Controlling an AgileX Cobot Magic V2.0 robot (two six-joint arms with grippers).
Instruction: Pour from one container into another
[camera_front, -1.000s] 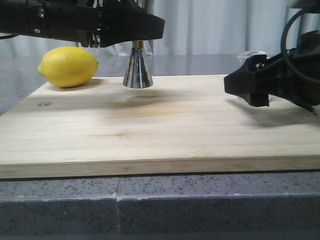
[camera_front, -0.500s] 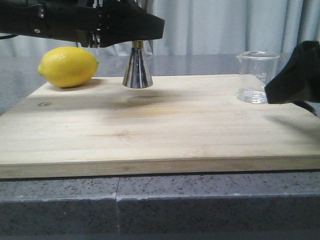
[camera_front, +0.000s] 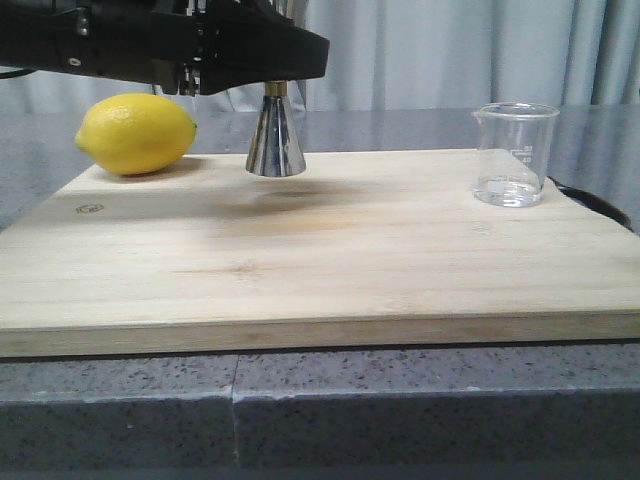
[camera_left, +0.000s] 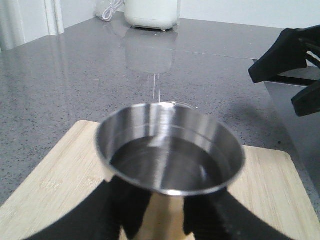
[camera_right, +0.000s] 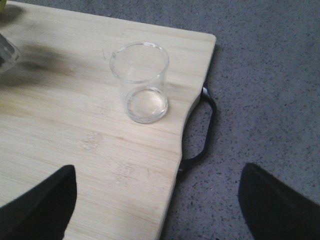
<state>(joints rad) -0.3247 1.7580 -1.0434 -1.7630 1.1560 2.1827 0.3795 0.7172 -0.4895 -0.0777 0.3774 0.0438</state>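
Jigger first, at the board's far left beside the lemon: your left gripper clamps its waist, and liquid sits inside, so pouring looks finished. Rightward, open board. The glass beaker stands upright near the right edge, nearly empty; your right gripper hangs spread wide above, holding nothing.

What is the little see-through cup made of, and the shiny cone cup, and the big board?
The small clear beaker looks like glass: transparent, with printed marks. The hourglass-shaped jigger looks like polished steel, mirror-bright. The pale cutting board looks like bamboo or wood, with visible grain.
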